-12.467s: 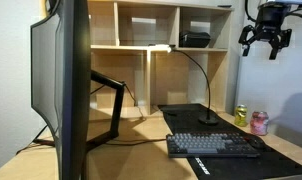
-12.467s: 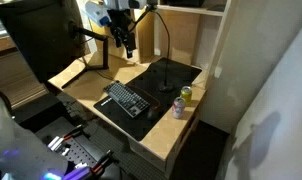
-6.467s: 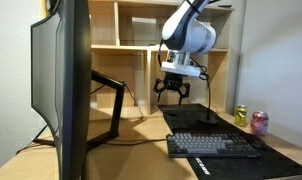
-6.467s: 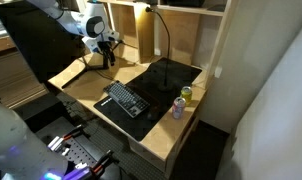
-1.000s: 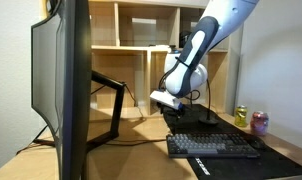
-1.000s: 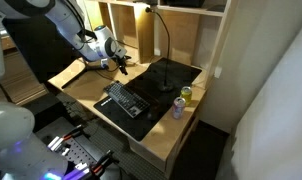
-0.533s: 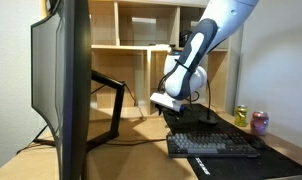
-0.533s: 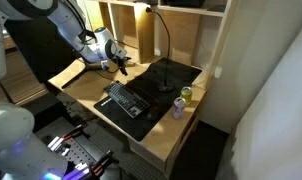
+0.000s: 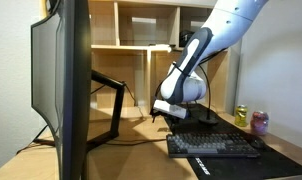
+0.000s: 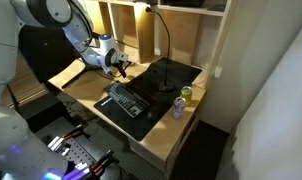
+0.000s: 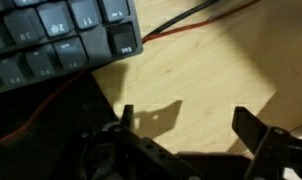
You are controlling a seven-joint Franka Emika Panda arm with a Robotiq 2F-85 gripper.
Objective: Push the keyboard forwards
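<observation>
The dark keyboard [image 9: 213,145] lies on a black desk mat [image 9: 281,150] and shows in both exterior views, also [image 10: 127,98]. In the wrist view its corner keys [image 11: 61,40] fill the top left. My gripper [image 9: 163,117] hangs low over the bare wooden desk just beside the keyboard's end, near the mat's edge [image 10: 119,72]. In the wrist view the gripper [image 11: 186,120] is open and empty, its two fingers spread over bare wood.
A large monitor [image 9: 61,90] stands close by. A gooseneck lamp [image 9: 206,118] stands on the mat behind the keyboard. Two drink cans [image 9: 250,119] stand at the mat's long side, also [image 10: 181,100]. A cable [image 11: 191,18] runs across the wood. Shelves [image 9: 151,40] rise behind.
My gripper has dropped lower toward the desk surface beside the keyboard's end. The keyboard has not moved.
</observation>
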